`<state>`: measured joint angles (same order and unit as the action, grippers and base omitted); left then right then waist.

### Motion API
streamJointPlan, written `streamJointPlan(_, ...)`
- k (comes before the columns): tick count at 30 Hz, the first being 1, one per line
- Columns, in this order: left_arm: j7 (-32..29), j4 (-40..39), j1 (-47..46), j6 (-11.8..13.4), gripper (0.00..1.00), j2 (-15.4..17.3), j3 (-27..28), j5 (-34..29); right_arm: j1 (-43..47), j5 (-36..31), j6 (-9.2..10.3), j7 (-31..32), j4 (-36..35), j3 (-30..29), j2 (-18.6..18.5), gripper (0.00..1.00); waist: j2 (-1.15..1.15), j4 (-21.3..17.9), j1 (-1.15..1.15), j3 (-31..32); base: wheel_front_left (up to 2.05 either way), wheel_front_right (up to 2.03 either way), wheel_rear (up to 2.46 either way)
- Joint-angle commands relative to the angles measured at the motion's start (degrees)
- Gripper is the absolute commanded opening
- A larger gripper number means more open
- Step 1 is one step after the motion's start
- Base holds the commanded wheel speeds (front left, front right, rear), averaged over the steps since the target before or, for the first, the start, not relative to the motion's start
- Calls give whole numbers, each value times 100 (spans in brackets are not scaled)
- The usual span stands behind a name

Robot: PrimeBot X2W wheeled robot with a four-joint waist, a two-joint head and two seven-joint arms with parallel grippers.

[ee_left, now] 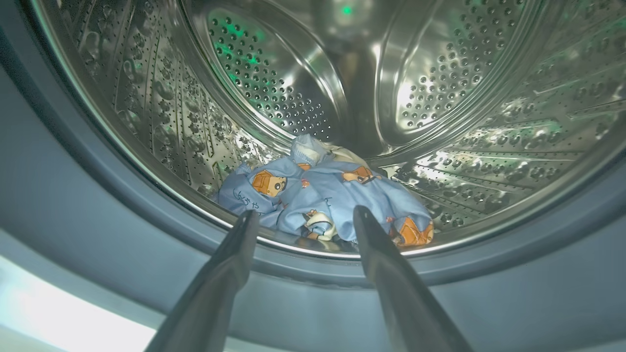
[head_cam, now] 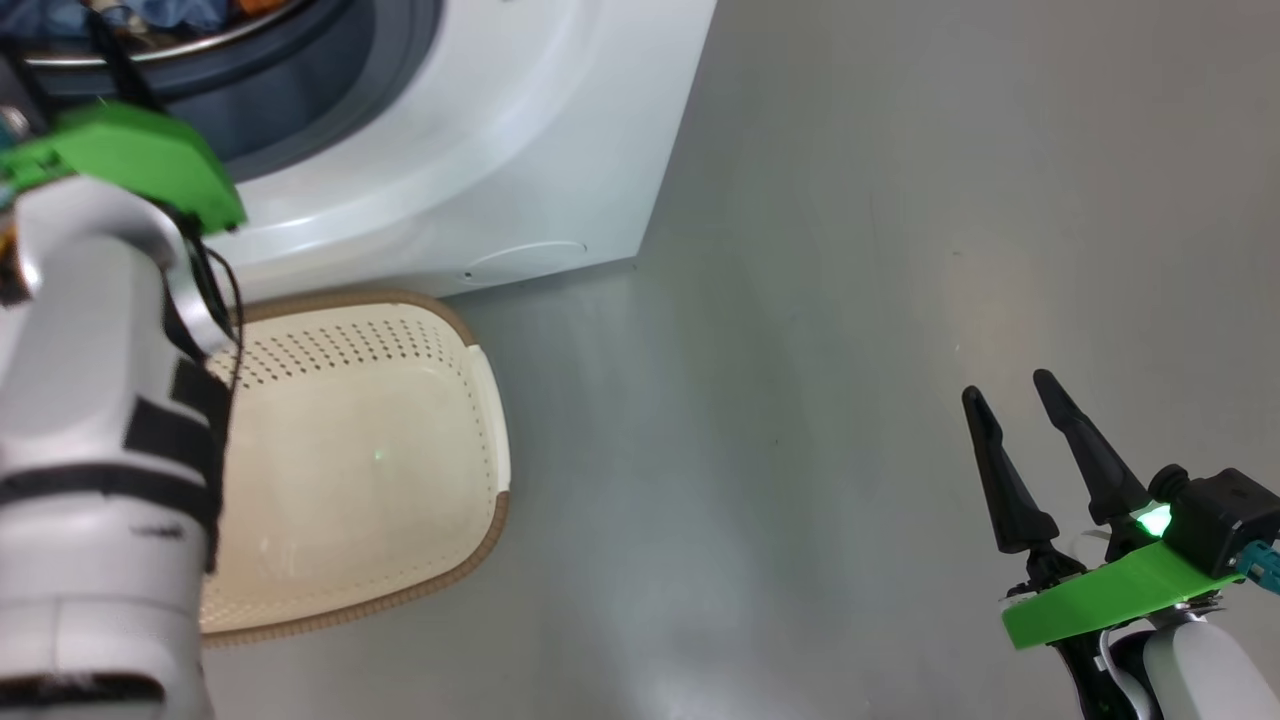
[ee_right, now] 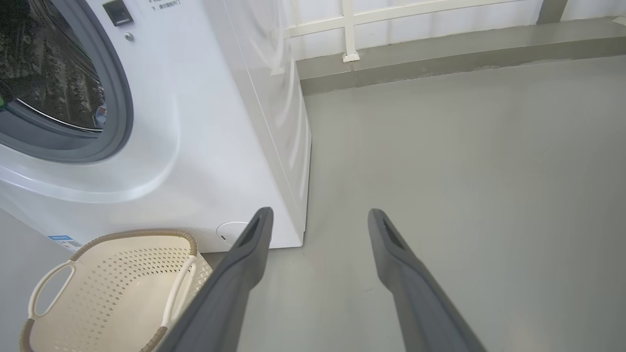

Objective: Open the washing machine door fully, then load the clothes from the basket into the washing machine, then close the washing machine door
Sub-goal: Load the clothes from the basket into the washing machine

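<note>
Clothes point(ee_left: 323, 195) were piled in the washing machine point(head_cam: 480, 150).
Left gripper point(ee_left: 304, 212) and right gripper point(head_cam: 1006, 384) were held wide and empty; the basket point(head_cam: 330, 345) was set on smooth grey floor point(head_cam: 850, 350).

Light blue clothes point(ee_left: 323, 200) with orange bear prints lie bunched low in the steel drum point(ee_left: 440, 73) of the white washing machine point(head_cam: 480, 150). A cream perforated basket point(head_cam: 330, 345) with a brown rim stands on the floor point(head_cam: 850, 350) just before it.
</note>
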<state>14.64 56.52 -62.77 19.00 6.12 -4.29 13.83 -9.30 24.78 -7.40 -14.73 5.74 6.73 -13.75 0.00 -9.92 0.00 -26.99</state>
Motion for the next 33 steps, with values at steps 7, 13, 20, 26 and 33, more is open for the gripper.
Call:
streamJointPlan(7,35,-1527,1598,-143,100,-82,146,-39,108,-143,-9,-27,-163,65,-16,100,0,148,0,367,0,0,0)
streamJointPlan(13,35,-2368,2715,-227,100,-234,98,-97,162,-219,-9,-27,-178,82,-3,100,0,203,0,635,0,0,0)
streamJointPlan(20,36,-3223,3882,-245,100,-310,104,-50,297,-296,-9,-27,-168,111,43,100,0,204,0,950,0,0,0)
streamJointPlan(26,36,-3785,4642,-338,100,-322,66,-80,402,-371,-9,-27,-155,127,37,100,0,216,0,1181,0,0,0)
streamJointPlan(33,36,-4329,5257,-306,100,-323,-18,12,468,-446,-9,-27,-146,113,46,100,0,256,0,1350,0,0,0)
